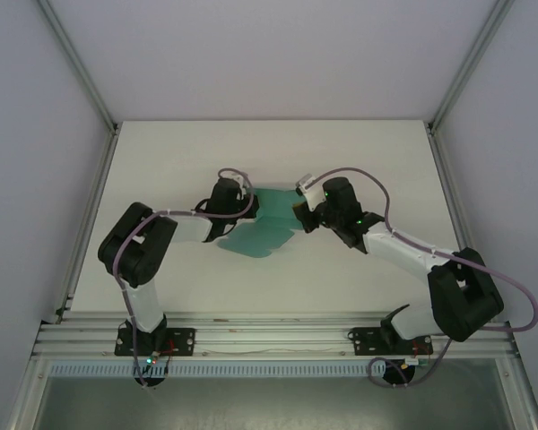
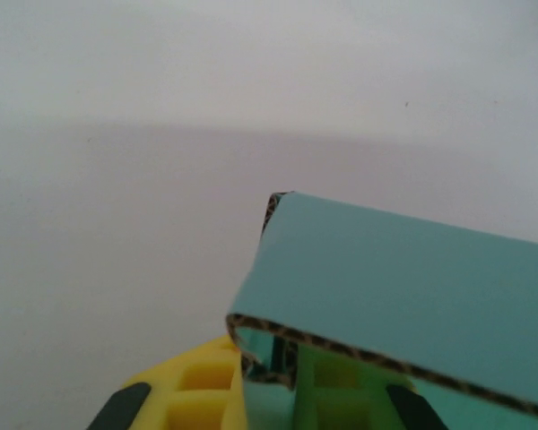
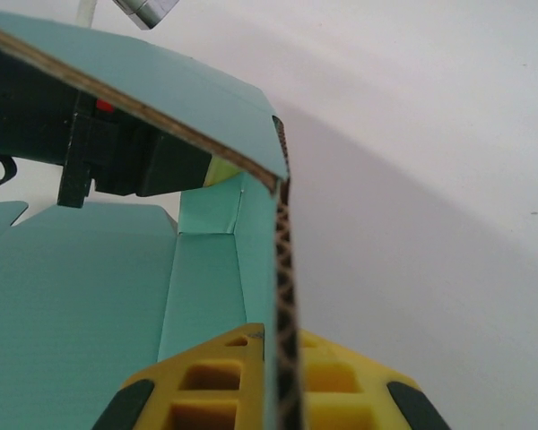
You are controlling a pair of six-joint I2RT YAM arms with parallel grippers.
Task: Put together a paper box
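Clad in white along the links of left arm (image 1: 142, 306) and right arm (image 1: 403, 246), black at the joints. Strung with lilac cables (image 1: 520, 300), dotted with small green lamps (image 1: 361, 218). Tipped with yellow cut-out fingers (image 3: 206, 385), black-padded.

From above, my left gripper (image 1: 248, 202) and right gripper (image 1: 303, 210) have their fingertips tucked beneath their own bulk and the paper box (image 1: 260, 231) — the pinch itself is hidden. At my left wrist, the folded card runs off the right and bottom edges, covering part of my yellow fingers (image 2: 197, 394). At my right wrist, a flap masks much of my left gripper — its tips stay unseen.
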